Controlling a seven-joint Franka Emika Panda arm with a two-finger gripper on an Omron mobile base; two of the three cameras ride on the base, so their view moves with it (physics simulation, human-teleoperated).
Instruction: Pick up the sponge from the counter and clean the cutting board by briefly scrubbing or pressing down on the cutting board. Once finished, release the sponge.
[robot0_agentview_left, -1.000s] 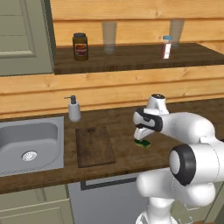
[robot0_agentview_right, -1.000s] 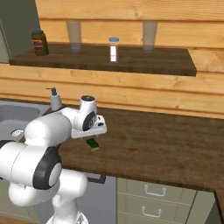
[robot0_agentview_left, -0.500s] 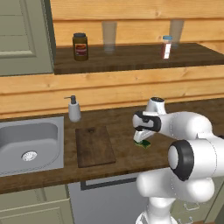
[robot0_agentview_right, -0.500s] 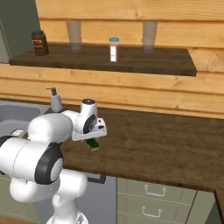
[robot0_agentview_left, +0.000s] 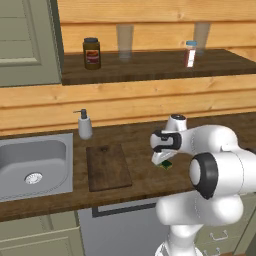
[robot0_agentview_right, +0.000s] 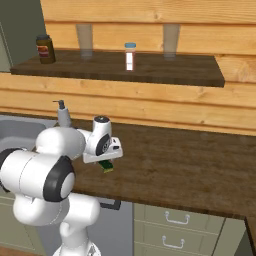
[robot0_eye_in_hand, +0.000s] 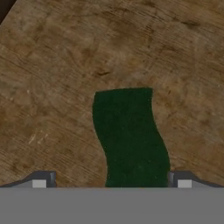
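Change: gripper (robot0_eye_in_hand: 111, 183) has sunk closer over the sponge (robot0_eye_in_hand: 130, 138); sponge unmoved
Sponge: flat on the counter (robot0_agentview_left: 145, 185), right of the cutting board (robot0_agentview_left: 107, 166), apart from it
Relation: sponge directly under the hand, between the fingertips (robot0_eye_in_hand: 39, 183); long axis across their closing line
Gripper: spread fully wide, holding nothing

One sponge (robot0_eye_in_hand: 130, 137) under the hand (robot0_eye_in_hand: 111, 183). One cutting board (robot0_agentview_left: 108, 167), one soap dispenser (robot0_agentview_left: 84, 125), one sink (robot0_agentview_left: 31, 164). On the shelf (robot0_agentview_left: 150, 68): two glasses (robot0_agentview_left: 124, 42), one jar (robot0_agentview_left: 91, 53), one small bottle (robot0_agentview_left: 189, 54).
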